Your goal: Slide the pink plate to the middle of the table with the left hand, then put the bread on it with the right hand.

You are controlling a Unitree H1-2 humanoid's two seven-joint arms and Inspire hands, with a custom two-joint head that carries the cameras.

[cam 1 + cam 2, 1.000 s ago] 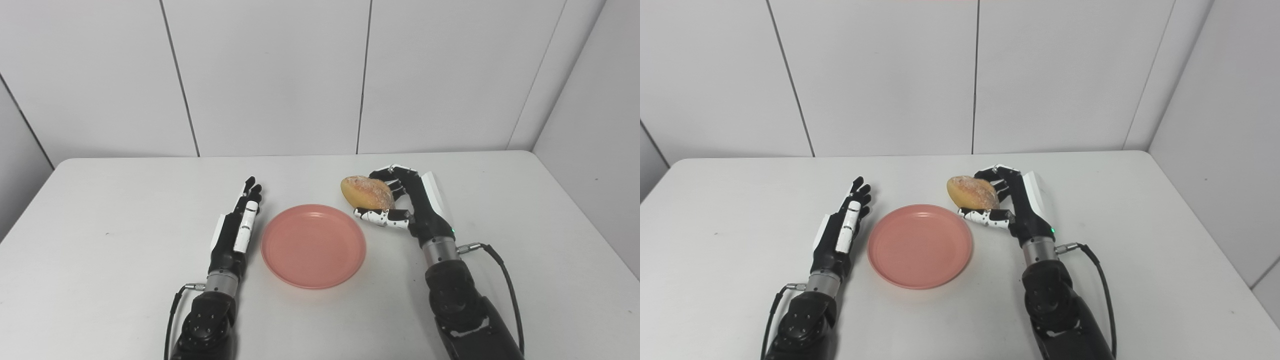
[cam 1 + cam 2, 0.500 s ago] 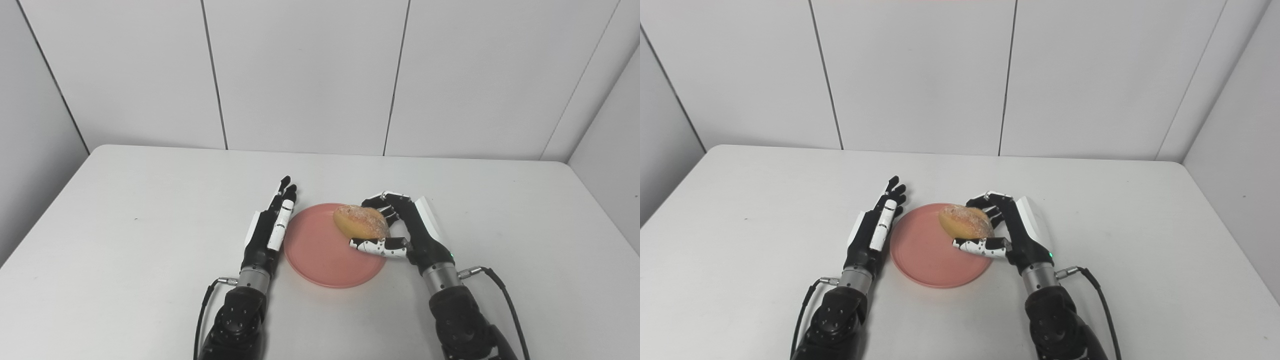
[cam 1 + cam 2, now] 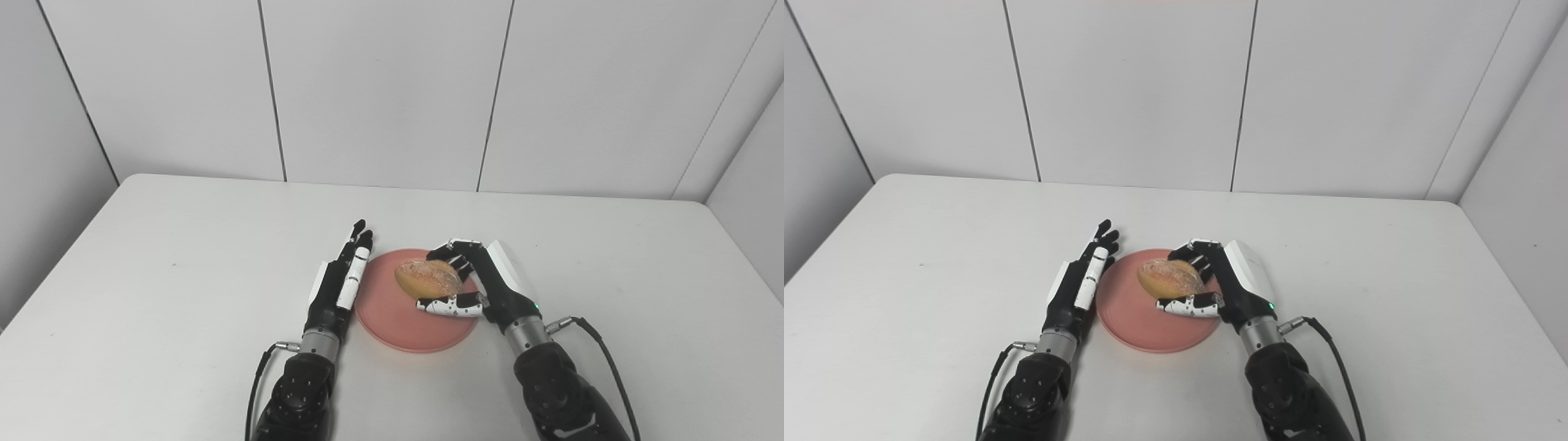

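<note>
— What is shown by one eye view that is missed by the other?

— In the right eye view the white back of the right hand is seen more broadly, and a sliver of pink plate is seen between the bread and the left hand. In the left eye view the wall at the table's left edge is taken in more fully.

— How are the hands posed?

— The right hand is curled around the bread from its right side, fingers over the top and the thumb beneath, so the bread is gripped over the plate's far right part. The left hand is laid flat and straight, nothing held, fingers extended together toward the far edge, just beside the plate's left rim. The plate is placed about midway across the table, nearer its front edge.

— What cannot be made out?

— Whether the bread is touching the plate or is held slightly above it; probably just above. Both forearms are cut off by the bottom edge.
</note>
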